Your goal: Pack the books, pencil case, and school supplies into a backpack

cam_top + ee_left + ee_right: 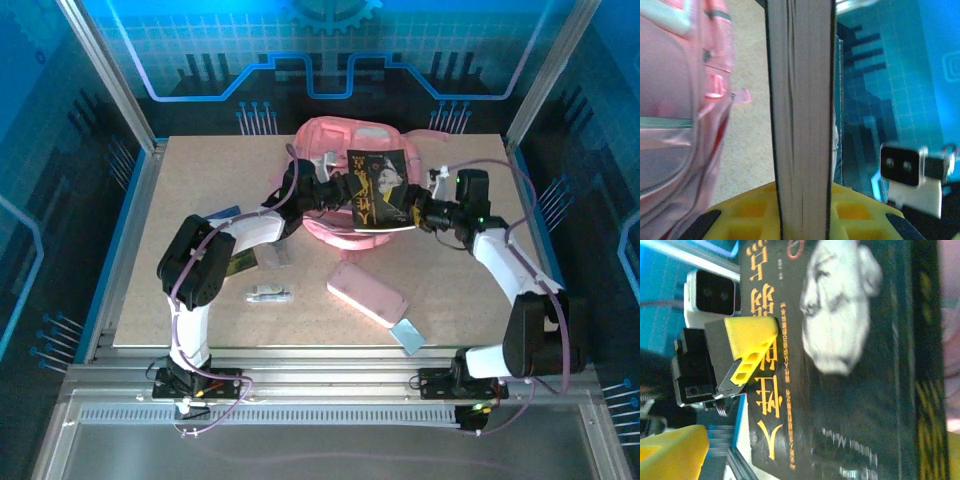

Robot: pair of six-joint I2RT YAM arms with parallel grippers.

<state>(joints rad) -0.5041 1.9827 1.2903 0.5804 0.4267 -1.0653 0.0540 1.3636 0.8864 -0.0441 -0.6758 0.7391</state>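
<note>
Book (378,188) hangs tilted, cover up, just over the backpack (330,135) at the far middle of the tabletop (200,180). Left jaws are clamped on its left edge. One yellow pad (752,332) lies flat on the cover, and the left wrist view has the page edge running straight up between them. Right jaws sit at the book's right edge, spread, with the near finger (670,450) clear of the cover. We judge the left side carries it alone, likely to steer it into the backpack. Pencil case (367,292) lies on the tabletop nearer us, not yet packed.
</note>
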